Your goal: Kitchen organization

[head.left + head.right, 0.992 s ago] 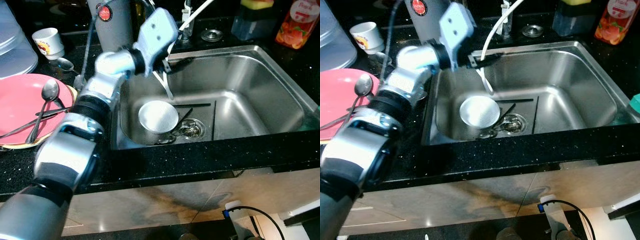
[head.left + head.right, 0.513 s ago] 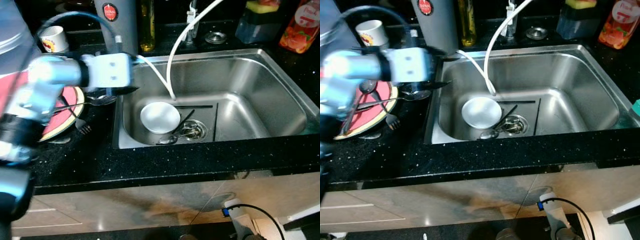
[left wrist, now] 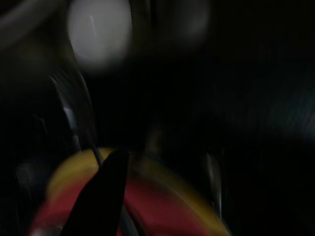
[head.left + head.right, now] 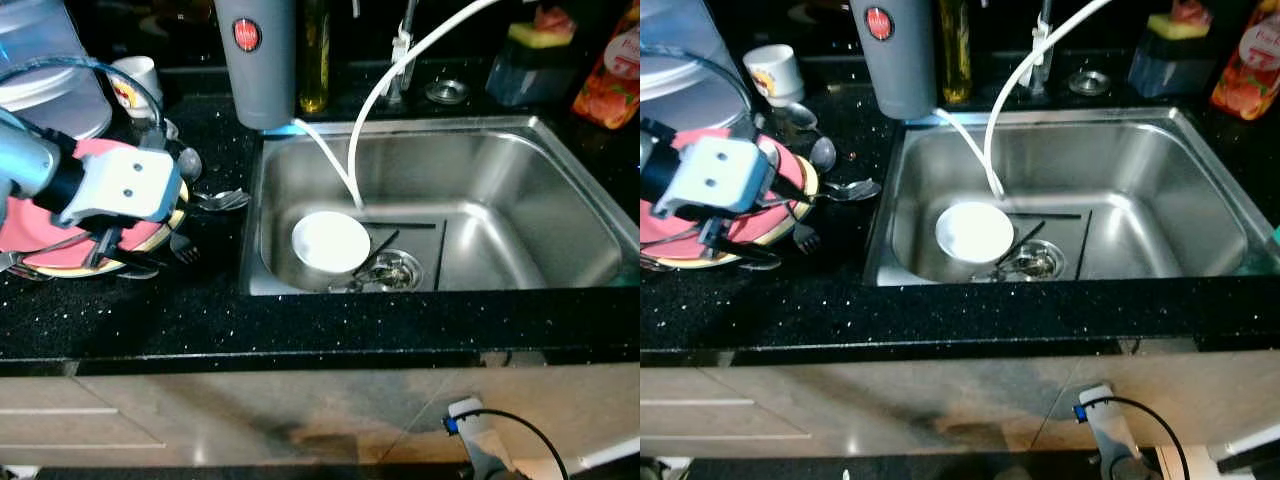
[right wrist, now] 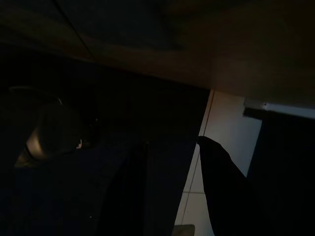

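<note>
round pink plate with yellow rim (image 4: 40, 215) on black speckled worktop (image 4: 200, 320), left of steel sink (image 4: 500, 200) | my left end effector (image 4: 735, 245) over its near edge, grip state unreadable | white bowl (image 4: 330, 242) in sink

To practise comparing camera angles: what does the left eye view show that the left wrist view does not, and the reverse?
Left eye view adds: the steel sink, the white bowl in it, the grey canister and the cup on the counter. Left wrist view adds: a blurred pale round shape, too dark to identify. Shared: the left gripper over the pink plate with its yellow rim.
</note>
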Controlling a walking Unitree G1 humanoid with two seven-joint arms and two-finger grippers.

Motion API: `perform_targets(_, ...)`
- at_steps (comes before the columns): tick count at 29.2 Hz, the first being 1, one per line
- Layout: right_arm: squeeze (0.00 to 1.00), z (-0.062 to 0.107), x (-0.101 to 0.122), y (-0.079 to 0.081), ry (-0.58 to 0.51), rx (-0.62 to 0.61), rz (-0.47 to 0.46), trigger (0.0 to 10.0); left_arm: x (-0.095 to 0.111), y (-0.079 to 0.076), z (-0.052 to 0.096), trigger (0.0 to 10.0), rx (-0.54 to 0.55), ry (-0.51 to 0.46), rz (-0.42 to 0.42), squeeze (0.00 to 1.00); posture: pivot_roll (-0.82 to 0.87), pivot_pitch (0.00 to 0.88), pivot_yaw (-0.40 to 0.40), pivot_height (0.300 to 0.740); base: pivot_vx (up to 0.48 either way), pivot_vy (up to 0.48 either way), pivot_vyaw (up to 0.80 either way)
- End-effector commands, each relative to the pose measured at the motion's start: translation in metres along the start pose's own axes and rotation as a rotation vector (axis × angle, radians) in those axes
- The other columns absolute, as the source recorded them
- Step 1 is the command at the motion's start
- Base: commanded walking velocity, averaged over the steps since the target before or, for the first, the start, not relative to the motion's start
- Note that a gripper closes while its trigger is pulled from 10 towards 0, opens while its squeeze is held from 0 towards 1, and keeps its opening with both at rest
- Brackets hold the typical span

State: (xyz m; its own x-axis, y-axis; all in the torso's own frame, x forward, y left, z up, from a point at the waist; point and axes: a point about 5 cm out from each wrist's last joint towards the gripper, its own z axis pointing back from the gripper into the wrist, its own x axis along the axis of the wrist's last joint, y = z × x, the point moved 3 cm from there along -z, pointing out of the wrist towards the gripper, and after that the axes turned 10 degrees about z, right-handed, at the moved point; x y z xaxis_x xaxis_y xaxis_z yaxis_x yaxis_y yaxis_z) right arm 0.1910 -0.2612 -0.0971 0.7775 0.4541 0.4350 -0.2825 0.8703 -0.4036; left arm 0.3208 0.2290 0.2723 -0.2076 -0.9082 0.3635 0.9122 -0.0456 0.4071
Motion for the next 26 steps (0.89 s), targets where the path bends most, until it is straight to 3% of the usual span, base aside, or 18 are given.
perform_targets(1, 0.00, 0.000, -0.005, 0.005, 0.021, 0.017, 0.001, 10.0, -0.020, -0.003, 0.003, 10.0, -0.032, 0.131, 0.016, 0.00, -0.01, 0.026, 0.046, 0.740, 0.000, 0.000, 0.00)
perform_targets(5, 0.00, 0.000, -0.003, 0.006, 0.012, 0.022, -0.024, 10.0, -0.026, 0.002, 0.000, 10.0, -0.036, 0.194, 0.021, 0.00, -0.01, 0.027, 0.051, 0.740, 0.000, 0.000, 0.00)
perform_targets(12, 0.00, 0.000, 0.000, 0.010, -0.009, 0.060, -0.032, 10.0, -0.017, 0.013, 0.002, 10.0, 0.021, 0.181, -0.006, 0.00, -0.01, 0.031, 0.055, 0.740, 0.000, 0.000, 0.41)
perform_targets(19, 0.00, 0.000, -0.003, 0.008, 0.011, 0.043, -0.032, 10.0, 0.002, 0.044, -0.006, 10.0, 0.192, 0.088, -0.137, 0.00, -0.01, 0.038, 0.058, 0.740, 0.000, 0.000, 0.41)
perform_targets(26, 0.00, 0.000, -0.004, 0.010, 0.018, 0.069, -0.009, 10.0, 0.016, 0.052, -0.011, 10.0, 0.249, -0.004, -0.188, 0.00, -0.01, 0.041, 0.056, 0.740, 0.000, 0.000, 0.00)
